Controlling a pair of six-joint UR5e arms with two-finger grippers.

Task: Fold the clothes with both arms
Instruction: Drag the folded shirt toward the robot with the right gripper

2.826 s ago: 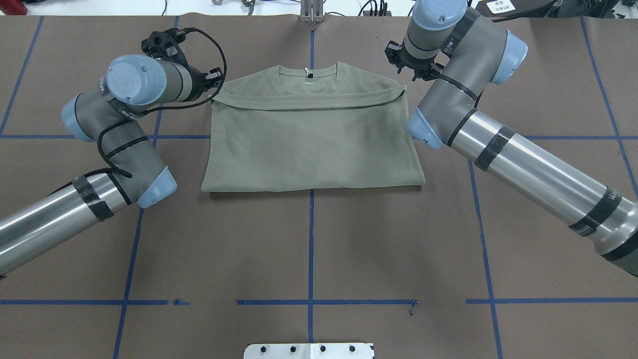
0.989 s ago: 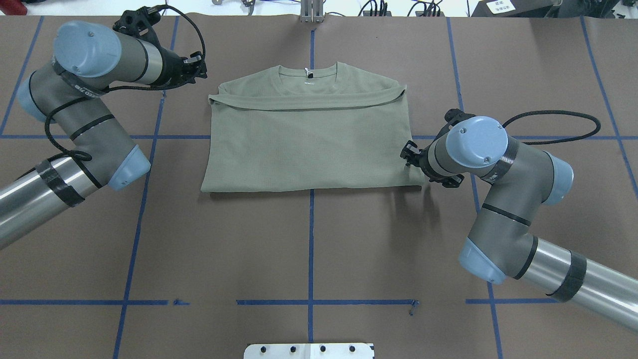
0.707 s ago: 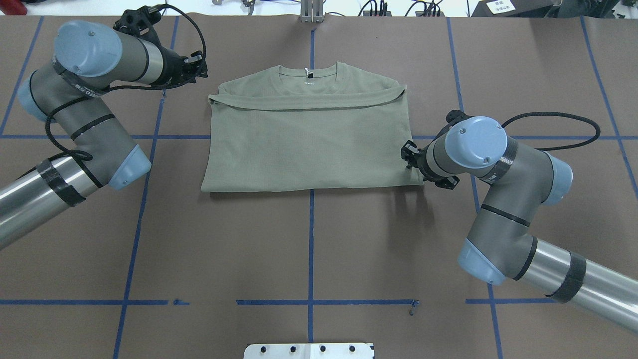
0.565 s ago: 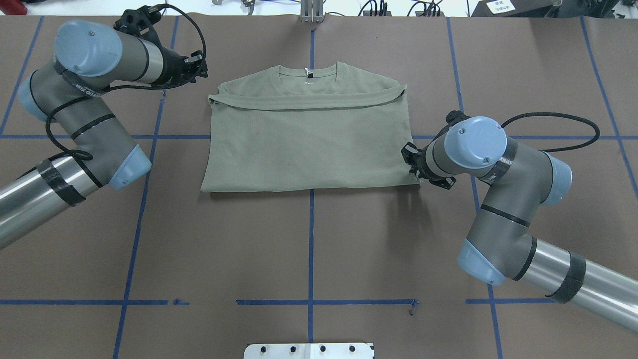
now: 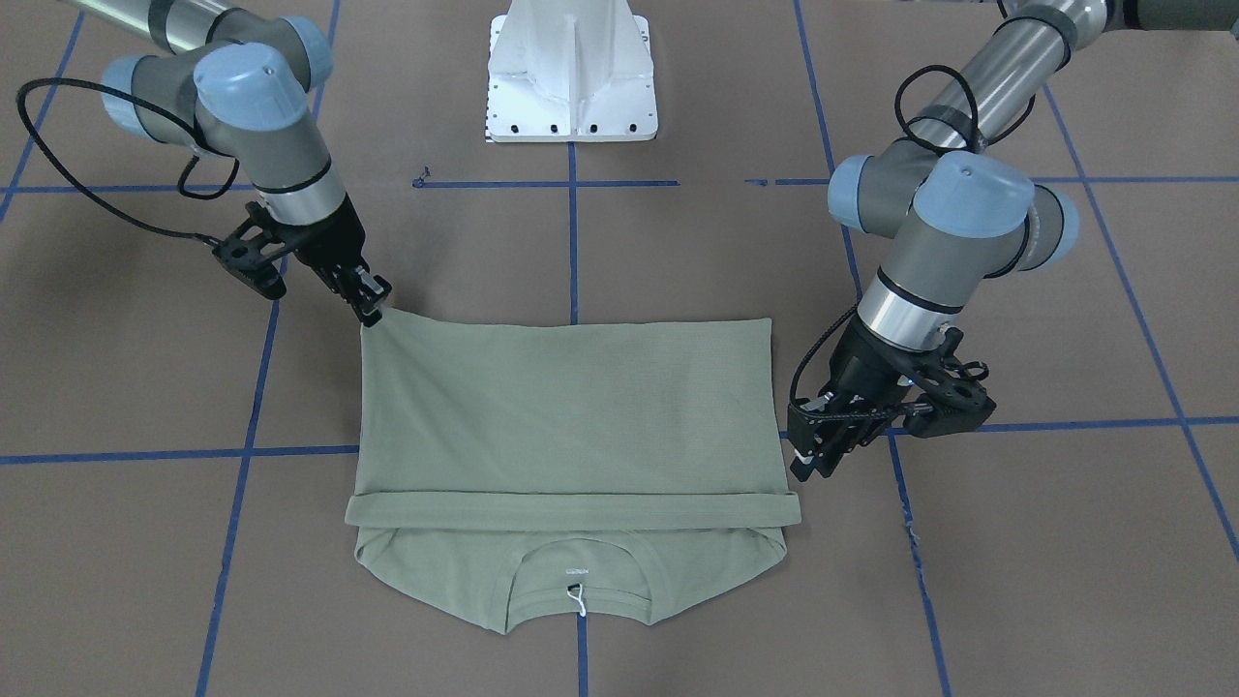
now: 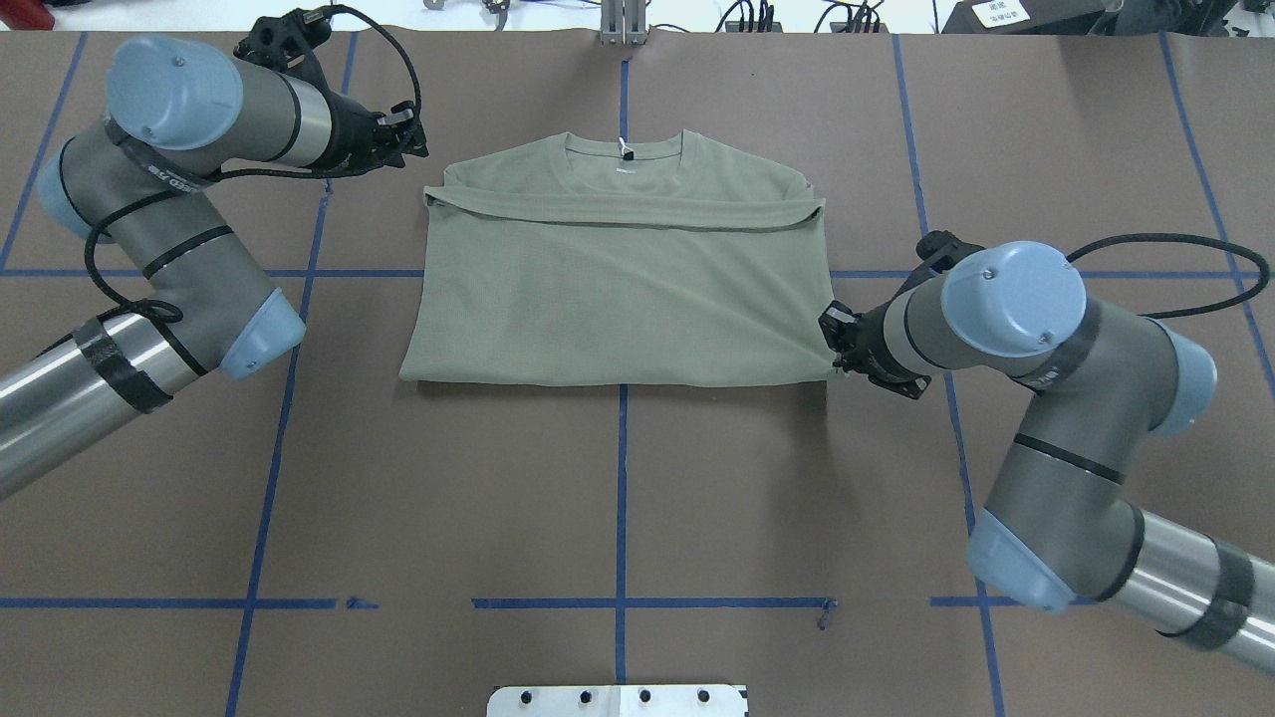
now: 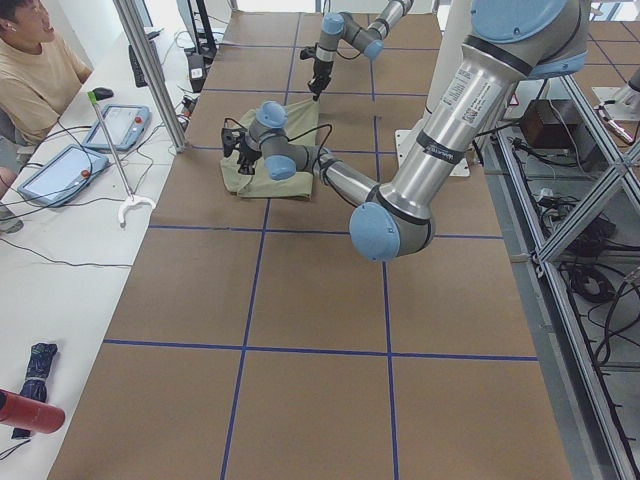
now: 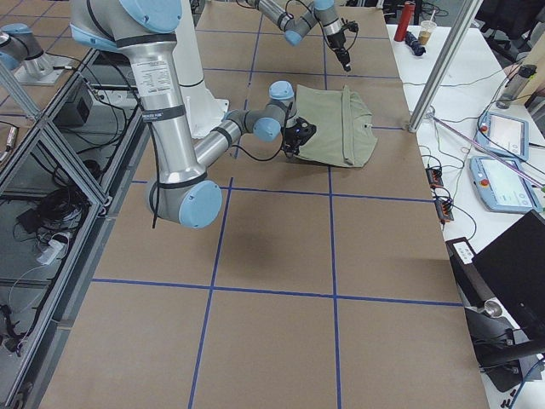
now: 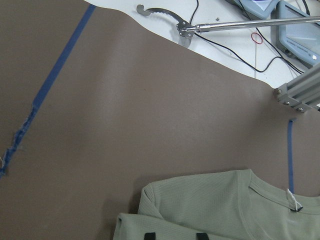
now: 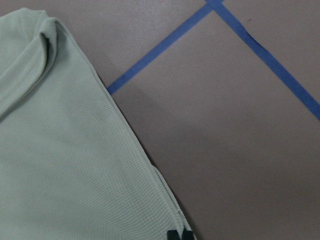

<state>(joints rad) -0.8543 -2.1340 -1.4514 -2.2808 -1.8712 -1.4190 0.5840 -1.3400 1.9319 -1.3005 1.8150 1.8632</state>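
So, shirt (image 6: 618, 289): sage green, lying flat on the middle of the table towards its far side. It is folded once across, with the hem edge lying just short of the collar (image 6: 625, 159) and the collar on the far edge.
Neck tag (image 6: 625, 149): white, poking out at the collar's middle.
Right gripper (image 6: 835, 351): at the shirt's near right corner, low on the table. In the wrist view its dark fingertips (image 10: 174, 235) sit together right on the corner's layered edge, so it looks clenched on the cloth. Only their very ends show there.
Near right corner: the knit draws in faint creases towards that grip.
Left gripper (image 6: 416, 134): beside the far left corner, by the shoulder. Its fingertips (image 9: 148, 236) stand apart over the folded edge, released and holding nothing.
Step in hand: probably dragging the shirt round to turn it, with one corner gripped and the other free.
Next move: likely the right arm pulls its corner round, then lets go. The left arm meanwhile stays clear of the cloth.
Risk: a pinch that catches only the top layer could peel the first fold open.
Table (image 6: 299, 478): brown cover marked with blue tape lines (image 6: 621, 478).
Base plate (image 6: 618, 700): white, at the near edge.
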